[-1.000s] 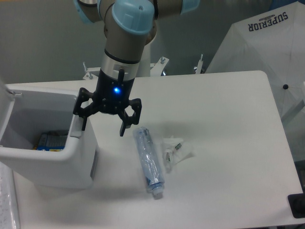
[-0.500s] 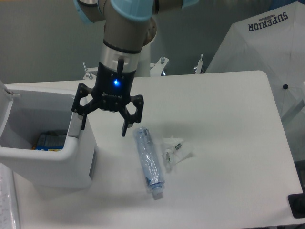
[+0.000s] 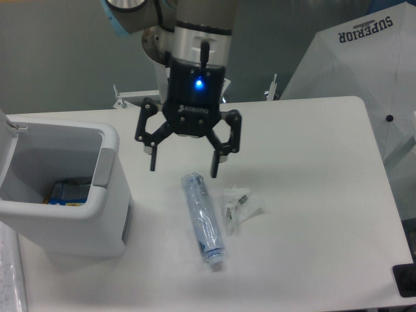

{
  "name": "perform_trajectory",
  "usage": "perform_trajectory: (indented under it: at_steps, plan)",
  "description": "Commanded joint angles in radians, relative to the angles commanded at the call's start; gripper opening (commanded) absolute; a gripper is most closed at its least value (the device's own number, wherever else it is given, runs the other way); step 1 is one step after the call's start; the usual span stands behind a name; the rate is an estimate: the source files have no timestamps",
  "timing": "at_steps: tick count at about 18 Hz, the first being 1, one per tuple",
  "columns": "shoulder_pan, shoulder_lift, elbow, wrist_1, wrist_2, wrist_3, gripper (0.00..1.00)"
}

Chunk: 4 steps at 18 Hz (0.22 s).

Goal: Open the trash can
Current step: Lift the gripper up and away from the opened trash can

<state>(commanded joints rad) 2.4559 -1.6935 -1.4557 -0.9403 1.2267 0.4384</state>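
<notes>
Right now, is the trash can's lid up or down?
Up. The trash can gapes open: its inside walls and a blue item at the bottom show, with the lid raised at its left edge.

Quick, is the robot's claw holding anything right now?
Gripper: open and holding nothing, up in the air above the table, to the right of the open trash can.

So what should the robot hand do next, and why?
Probably lift up and stop. The trash can already stands open, with something blue and yellow visible inside. The gripper is open, holds nothing, and hangs clear of the bin, above the table near the plastic bottle, so nothing seems left to push.
</notes>
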Motion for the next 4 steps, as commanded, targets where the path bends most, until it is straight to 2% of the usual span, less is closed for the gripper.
perform_trajectory:
  at_steps: [2,4]
  plan:
    - [-0.002,0.0,-0.006,-0.003,0.123,0.064,1.0]
    - [-0.003,-0.003,-0.008,-0.014,0.192,0.089,1.0]
